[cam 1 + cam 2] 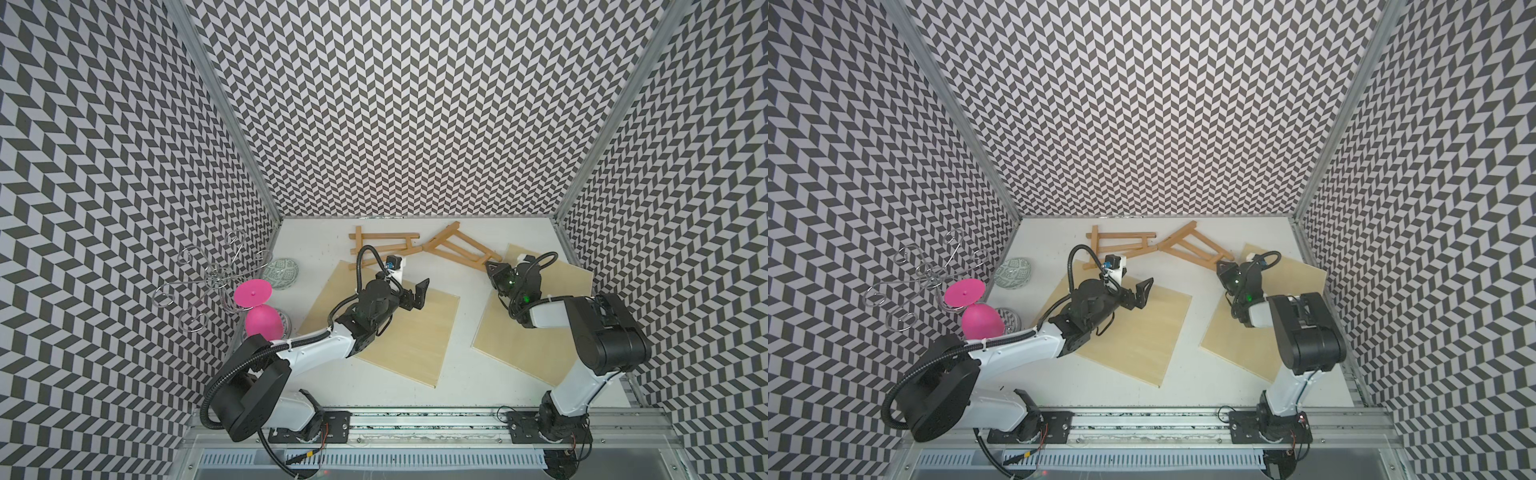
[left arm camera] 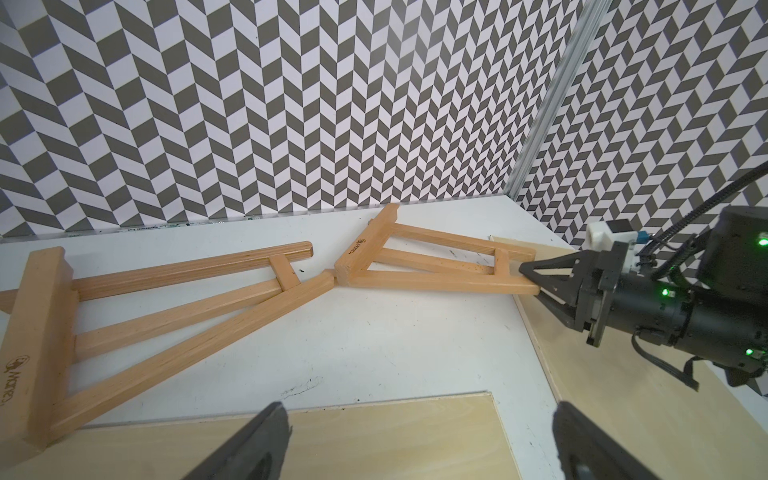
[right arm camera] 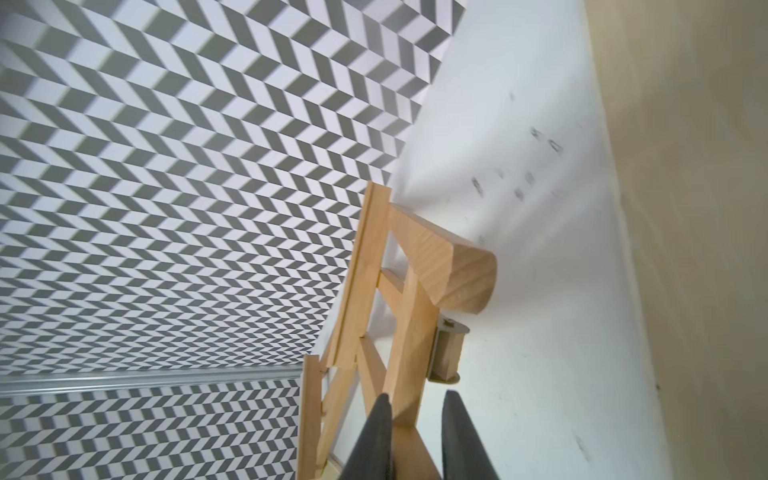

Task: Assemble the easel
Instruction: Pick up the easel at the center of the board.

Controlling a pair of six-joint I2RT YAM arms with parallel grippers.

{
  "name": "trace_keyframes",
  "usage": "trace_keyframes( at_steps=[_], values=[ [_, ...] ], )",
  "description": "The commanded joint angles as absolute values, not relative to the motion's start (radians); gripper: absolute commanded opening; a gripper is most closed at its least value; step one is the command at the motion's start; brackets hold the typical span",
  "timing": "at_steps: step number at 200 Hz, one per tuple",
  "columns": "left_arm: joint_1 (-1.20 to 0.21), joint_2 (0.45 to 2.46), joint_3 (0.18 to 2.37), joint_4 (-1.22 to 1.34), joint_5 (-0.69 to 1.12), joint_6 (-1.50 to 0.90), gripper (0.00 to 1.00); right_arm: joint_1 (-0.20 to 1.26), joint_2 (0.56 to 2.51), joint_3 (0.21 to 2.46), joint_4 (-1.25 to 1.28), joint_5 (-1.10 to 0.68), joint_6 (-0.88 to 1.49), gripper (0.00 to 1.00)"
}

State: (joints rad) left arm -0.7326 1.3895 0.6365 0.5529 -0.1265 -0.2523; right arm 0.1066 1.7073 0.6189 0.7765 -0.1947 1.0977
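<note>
Two wooden easel frames are at the back of the white table, tips nearly touching: the left frame [image 1: 382,247] [image 2: 166,307] and the right frame [image 1: 457,247] [image 2: 436,266]. My right gripper [image 1: 493,266] [image 3: 415,415] is at the near end of the right frame [image 3: 409,316], with its two dark fingers closed on either side of one wooden leg. In the left wrist view its fingertips pinch that end. My left gripper [image 1: 415,297] [image 2: 419,449] hangs wide open over a plywood board, holding nothing, a short way in front of the left frame.
Two pale plywood boards [image 1: 407,332] [image 1: 540,332] lie under the arms. At the left wall stand a wire rack [image 1: 208,278], a pink goblet [image 1: 262,320] and a patterned bowl [image 1: 280,272]. Patterned walls enclose the table on three sides.
</note>
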Motion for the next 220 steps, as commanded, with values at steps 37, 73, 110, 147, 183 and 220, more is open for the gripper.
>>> trace_keyframes(
  at_steps=[37,73,110,147,183,220],
  values=[
    [-0.748,1.377,0.679,0.544,-0.132,-0.261,1.00,0.095,1.556,0.671,0.722,-0.229,1.008,0.13],
    [-0.759,1.368,0.685,0.535,-0.132,-0.257,1.00,0.088,1.515,0.690,0.665,-0.280,0.996,0.07],
    [-0.762,1.368,0.693,0.547,-0.130,-0.191,1.00,0.053,1.430,0.689,0.593,-0.333,0.999,0.05],
    [-0.780,1.458,0.775,0.536,-0.077,-0.016,0.99,0.014,1.388,0.706,0.522,-0.410,0.991,0.04],
    [-0.832,1.621,0.901,0.509,-0.049,0.121,0.97,0.008,1.346,0.749,0.410,-0.415,0.930,0.04],
    [-0.867,1.832,1.097,0.452,-0.036,0.227,0.91,0.008,1.326,0.767,0.339,-0.415,0.911,0.04]
  ],
)
